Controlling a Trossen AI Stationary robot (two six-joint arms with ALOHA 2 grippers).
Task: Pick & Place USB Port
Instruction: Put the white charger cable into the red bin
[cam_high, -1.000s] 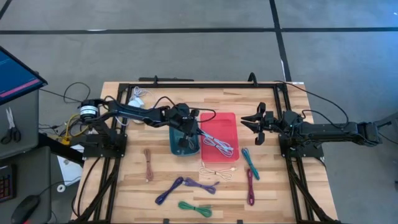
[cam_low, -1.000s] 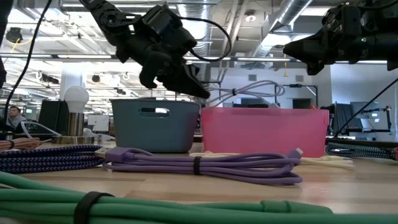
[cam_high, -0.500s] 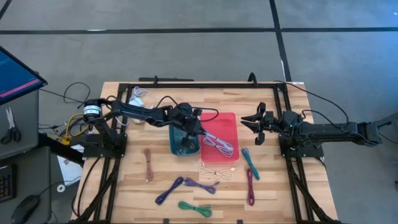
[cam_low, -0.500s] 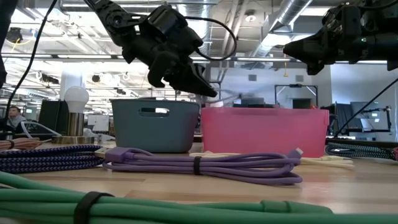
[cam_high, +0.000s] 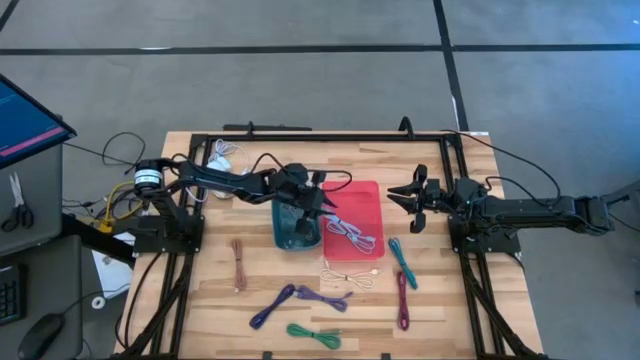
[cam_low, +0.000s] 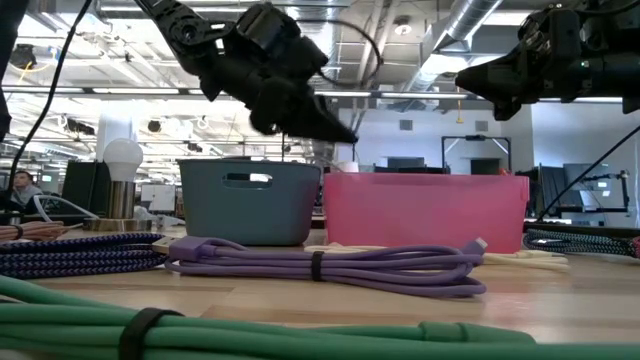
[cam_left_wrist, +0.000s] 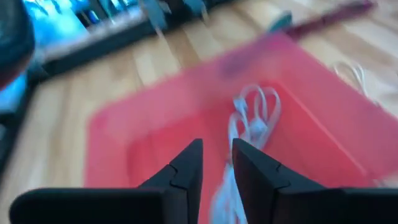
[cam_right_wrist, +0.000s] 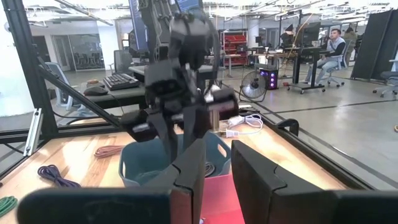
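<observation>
L gripper (cam_high: 316, 200) hangs above the seam between the teal bin (cam_high: 284, 232) and the pink tray (cam_high: 364, 198), near mid-tabletop; its two dark fingers (cam_left_wrist: 185, 169) sit close w/ a slim gap and nothing clamped between them. Straight past the tips in the L wrist view lies the white USB cable (cam_left_wrist: 249, 118), loosely coiled on the tray floor, apart from the fingers, not touched. In the high view that cable (cam_high: 349, 231) sits twd the tray's front end. Tray is smooth pink plastic, rectangular w/ low walls; bin is teal plastic, taller, w/ a slot handle (cam_low: 248, 180) in its wall. The two stand side by side, touching or nearly so. Nothing stands between gripper and cable. Around, on the slatted wood tabletop (cam_high: 200, 310): a cream cable (cam_high: 349, 274) just in front of the tray, a teal braided cable (cam_high: 403, 262) and a maroon one (cam_high: 403, 299) twd the front R, purple bundles (cam_high: 298, 298) and a green one (cam_high: 313, 333) near the front edge, a brown one (cam_high: 238, 263) front L, a white cable (cam_high: 221, 153) at the back L corner. R gripper (cam_high: 398, 196) waits off the tray's R side, fingers apart, empty.
</observation>
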